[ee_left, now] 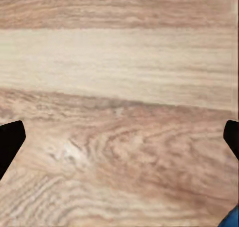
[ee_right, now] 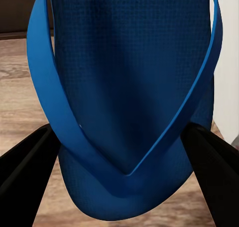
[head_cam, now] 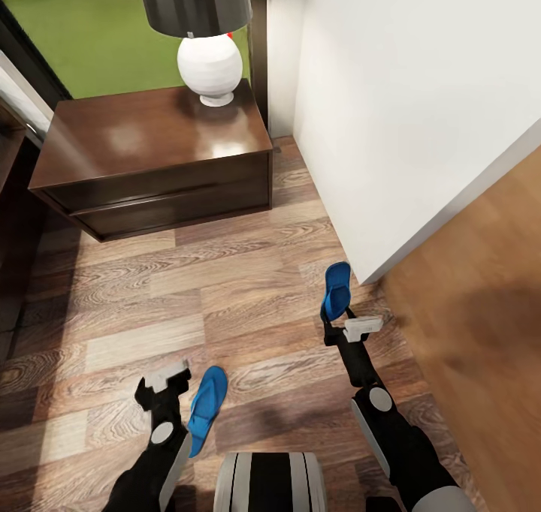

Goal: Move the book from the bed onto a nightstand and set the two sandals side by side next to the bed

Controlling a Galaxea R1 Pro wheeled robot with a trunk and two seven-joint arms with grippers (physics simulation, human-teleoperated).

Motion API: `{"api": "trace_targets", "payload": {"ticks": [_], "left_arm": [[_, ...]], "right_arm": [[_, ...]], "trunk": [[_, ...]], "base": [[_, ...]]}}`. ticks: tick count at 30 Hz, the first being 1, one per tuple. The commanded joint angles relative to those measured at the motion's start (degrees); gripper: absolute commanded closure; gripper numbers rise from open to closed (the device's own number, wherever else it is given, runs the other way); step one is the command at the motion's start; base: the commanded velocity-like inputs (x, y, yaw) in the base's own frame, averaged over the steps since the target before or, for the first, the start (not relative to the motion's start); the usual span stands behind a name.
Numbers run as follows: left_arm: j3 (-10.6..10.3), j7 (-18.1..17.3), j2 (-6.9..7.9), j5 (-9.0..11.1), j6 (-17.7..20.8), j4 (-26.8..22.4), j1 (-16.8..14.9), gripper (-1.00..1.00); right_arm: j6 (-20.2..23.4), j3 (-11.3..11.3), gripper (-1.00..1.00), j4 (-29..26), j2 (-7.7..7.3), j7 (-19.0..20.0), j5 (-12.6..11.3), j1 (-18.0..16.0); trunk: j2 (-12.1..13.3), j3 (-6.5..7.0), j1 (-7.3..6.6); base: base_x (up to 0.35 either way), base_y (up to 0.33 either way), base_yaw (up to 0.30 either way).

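You are looking down at the wood-plank floor (head_cam: 248, 294) of the bedroom, with a white wall (head_cam: 406, 106) running in from the right and a dark nightstand (head_cam: 154, 159) against the window side ahead, a white-based lamp (head_cam: 209, 61) standing on its top. Only a dark strip at the far left edge hints at the bed, and it is too thin to be sure of; the book is nowhere on the nightstand top that you can see. Of the two sandals, one is up in your right gripper (head_cam: 336, 318): the held sandal (head_cam: 337, 288) points its long axis forward and slightly up, away from you, close beside the corner of the wall, and the right wrist view has its sole and V-shaped strap (ee_right: 129, 112) between the two dark fingers (ee_right: 25, 177), which sit partly closed against its sides near the toe end. The other sandal (head_cam: 206, 408) lies flat on the floor, long axis running nearly straight ahead, just beside your left gripper (head_cam: 167, 383) on its inner side. That left gripper hangs spread wide and empty over bare planks, a sliver of blue at the corner of its wrist view. Judging from this, the floor sandal is your reference: it lies to the left of and nearer you than the held one, so the right arm must carry leftward and back to lay its sandal parallel alongside.
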Motion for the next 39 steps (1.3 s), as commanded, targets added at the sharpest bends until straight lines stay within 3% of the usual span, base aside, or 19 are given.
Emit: {"api": "trace_targets", "payload": {"ticks": [1,4,7,9,12,13,14,16,17,19,20,22,23,26,30,32,33,34,39], "left_arm": [[-0.42,-0.01,-0.02,-4.32,-0.31,1.81,-0.01,-1.00],[-0.78,-0.03,0.09,-9.40,-0.38,3.66,0.00,-1.00],[-0.71,-0.22,0.21,-10.17,-0.49,4.18,0.00,-1.00],[-0.43,-0.19,0.09,-9.44,-0.52,4.35,0.00,-1.00],[0.07,-0.23,-0.04,-4.84,-0.14,4.65,0.00,-1.00],[0.22,-0.35,0.02,-2.03,0.57,5.28,0.00,-1.00],[0.28,-0.47,0.07,-0.54,1.16,5.69,0.00,-1.00],[0.46,-1.23,0.28,5.58,5.79,7.25,-0.14,-1.00],[0.52,-2.33,0.34,10.31,11.97,7.77,-0.24,-1.00],[0.58,-4.41,0.39,16.46,20.55,8.07,-0.30,-1.00],[0.60,-5.41,0.42,19.14,23.10,8.11,-0.32,-1.00],[0.67,-8.06,0.49,26.38,26.44,8.12,-0.34,-1.00],[0.66,-8.88,0.51,28.51,26.81,8.12,-0.34,-1.00],[0.67,-10.79,0.54,32.01,27.27,8.17,-0.35,-1.00],[1.86,-12.02,0.52,34.55,26.82,8.19,-0.35,-1.00],[4.61,-12.26,0.49,36.57,25.70,8.10,-0.35,-1.00],[7.48,-12.30,0.47,38.34,25.10,7.46,-0.35,-1.00],[9.05,-12.30,0.47,39.20,24.89,6.61,-0.35,-1.00],[13.47,-12.30,0.41,42.64,24.69,-1.74,0.02,-1.00]], "right_arm": [[-0.14,0.15,1.00,0.03,-0.02,-0.39,0.04,-0.03],[-0.14,0.15,1.00,0.03,-0.07,-0.39,0.03,-0.05],[-0.14,0.15,1.00,0.03,-0.10,-0.39,0.03,-0.05],[-0.14,0.15,1.00,0.03,-0.15,-0.35,0.03,-0.04],[-0.14,0.15,1.00,0.03,-0.18,-0.32,-0.04,-0.04],[-0.14,0.15,1.00,0.03,-0.18,-0.31,-0.10,-0.05],[-0.14,0.15,1.00,0.03,-0.19,-0.31,-0.12,-0.04],[-0.14,0.15,1.00,0.03,-0.22,-0.32,-0.21,-0.04],[-0.14,0.15,1.00,0.03,-0.25,-0.31,-0.25,-0.04],[-0.14,0.15,1.00,0.03,-0.27,-0.31,-0.26,-0.03],[-0.14,0.15,1.00,0.03,-0.27,-0.30,-0.28,-0.04],[-0.14,0.14,1.00,0.03,-0.35,-0.30,-0.37,-0.06],[-0.14,0.14,1.00,0.03,-0.35,-0.30,-0.40,-0.06],[-0.14,0.15,1.00,0.03,-0.35,-0.30,-0.47,-0.05],[-0.14,0.10,1.00,0.03,-0.36,-0.30,-0.49,-0.03],[-0.14,0.08,1.00,0.03,-0.39,-0.30,-0.50,-0.04],[-0.14,0.07,1.00,0.03,-0.38,-0.30,-0.50,-0.03],[-0.14,0.07,1.00,0.03,-0.38,-0.30,-0.50,-0.03],[-0.14,-0.01,1.00,0.06,-0.37,-0.30,-0.50,-0.03]], "trunk": [[-0.01,-0.03,-0.01],[-0.01,-0.03,-0.01],[-0.01,-0.03,-0.01],[-0.01,-0.03,-0.01],[-0.01,-0.03,-0.01],[-0.01,-0.03,-0.01],[-0.01,-0.03,-0.01],[-0.01,-0.03,-0.01],[-0.01,-0.03,-0.01],[-0.01,-0.03,-0.01],[-0.01,-0.03,-0.01],[-0.01,-0.03,-0.01],[-0.01,-0.03,-0.01],[-0.01,-0.03,-0.01],[-0.01,-0.03,-0.01],[-0.01,-0.03,-0.01],[-0.01,-0.03,-0.01],[-0.01,-0.03,-0.01],[-0.01,-0.03,-0.01]], "base": [[0.000,0.000,0.000],[0.000,0.000,0.000],[0.000,0.000,0.000],[0.000,0.000,0.000],[0.000,0.000,0.000],[0.000,0.000,0.000],[0.000,0.000,0.000],[0.000,0.000,0.000],[0.000,0.000,0.000],[0.000,0.000,0.000],[0.000,0.000,0.000],[0.000,0.000,0.000],[0.000,0.000,0.000],[0.000,0.000,0.000],[0.000,0.000,0.000],[0.000,0.000,0.000],[0.000,0.000,0.000],[0.000,0.000,0.000],[0.000,0.000,0.000]]}}
